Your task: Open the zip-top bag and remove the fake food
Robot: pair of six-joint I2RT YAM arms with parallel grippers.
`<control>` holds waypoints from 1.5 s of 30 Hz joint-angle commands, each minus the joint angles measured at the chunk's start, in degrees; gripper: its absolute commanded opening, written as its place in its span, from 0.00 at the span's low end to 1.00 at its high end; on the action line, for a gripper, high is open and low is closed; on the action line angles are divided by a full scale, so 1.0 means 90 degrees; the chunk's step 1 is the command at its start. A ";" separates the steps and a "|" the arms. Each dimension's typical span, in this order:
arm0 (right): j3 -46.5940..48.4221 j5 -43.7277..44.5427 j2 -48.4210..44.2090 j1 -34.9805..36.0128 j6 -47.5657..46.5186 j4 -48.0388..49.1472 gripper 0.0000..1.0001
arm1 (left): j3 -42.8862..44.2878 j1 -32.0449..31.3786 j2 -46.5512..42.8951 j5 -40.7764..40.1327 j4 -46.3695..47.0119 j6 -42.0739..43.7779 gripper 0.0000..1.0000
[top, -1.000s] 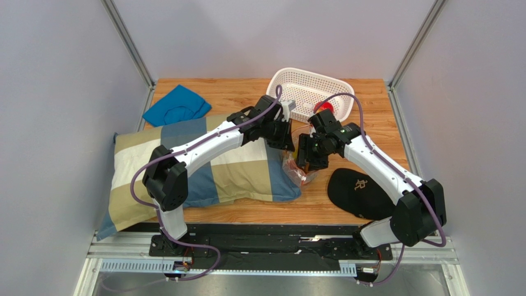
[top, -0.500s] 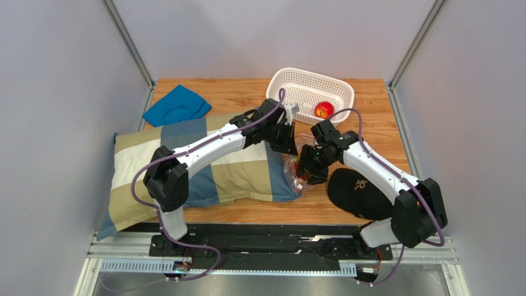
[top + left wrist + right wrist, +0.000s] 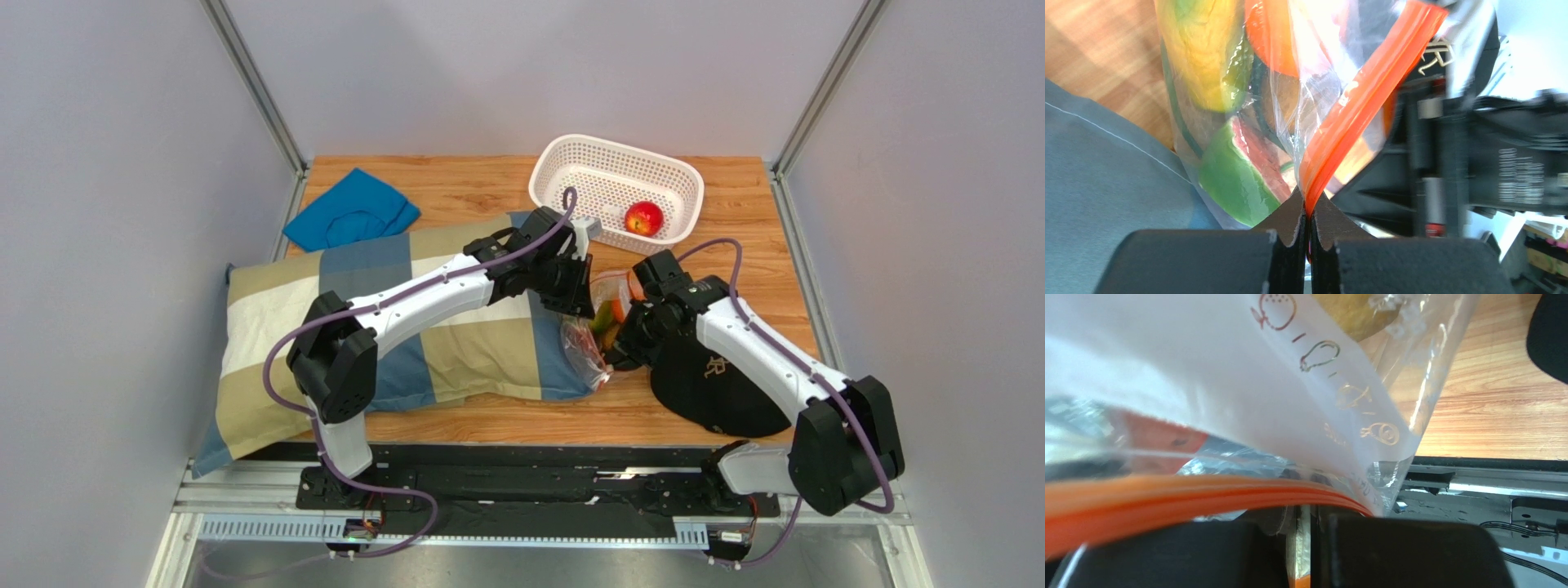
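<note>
Clear crinkly plastic zip-top bag (image 3: 593,341) is held up between the two arms around mid-desk, a bit right of centre and toward the near edge. Can't tell if its bottom touches the wood. Left gripper (image 3: 1309,211) has its jaws fully closed, tips meeting on the bag's orange-red zip strip (image 3: 1364,98), which runs up and away from the pinch. Right gripper (image 3: 1306,530) is closed down to a thin slit, with the same strip and a bit of clear film caught in it. Two pinches from opposite sides look meant for pulling the mouth apart while the bag's weight hangs below. Whether the seal has split yet, can't tell. Fake food inside the bag: a yellow-green plastic piece (image 3: 1201,49), a green-and-red wedge (image 3: 1232,177) and an orange piece (image 3: 1269,30), all pressed against the film, so most of the removal is not yet done. One red toy apple (image 3: 643,218) sits in the white perforated basket (image 3: 555,172) at the far edge near the far-right corner, likely the drop spot. Blue-and-tan checked pillow (image 3: 405,325) lies along the left side just beside the bag, and a black cap (image 3: 724,392) sits toward the near-right corner.
</note>
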 commanded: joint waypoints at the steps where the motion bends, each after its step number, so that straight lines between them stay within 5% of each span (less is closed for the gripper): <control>1: 0.0363 0.0280 -0.0542 -0.0412 -0.0107 -0.0016 0.00 | -0.0092 0.0019 -0.0489 0.0068 0.0360 0.0506 0.00; 13: 0.1084 -0.0529 0.0600 -0.1038 0.0732 0.1049 0.00 | -0.0513 -0.0449 -0.0656 0.0929 0.1084 0.0508 0.00; 20: 0.1886 -0.0434 -0.0697 -0.1028 0.0012 -0.0255 0.00 | -0.0102 -0.0138 -0.0276 0.0215 0.0264 0.0361 0.00; 26: 0.1543 -0.2054 -0.1021 -0.0786 -0.0701 -0.0482 0.00 | 0.0267 -0.0020 -0.0139 -0.0038 -0.0067 0.0244 0.00; 33: 0.3192 -0.1957 -0.1236 -0.0618 -0.1328 -0.1411 0.00 | 0.0347 -0.0020 -0.0089 -0.0165 -0.0107 0.0214 0.00; 40: 0.5699 -0.1685 -0.0807 -0.0686 -0.0820 -0.1186 0.00 | 0.0317 0.0049 -0.0060 -0.0088 -0.0195 0.0263 0.00; 45: 0.6348 -0.1245 -0.0173 -0.0950 -0.0752 -0.0729 0.00 | 0.0298 0.0049 -0.0031 -0.0009 -0.0254 0.0302 0.00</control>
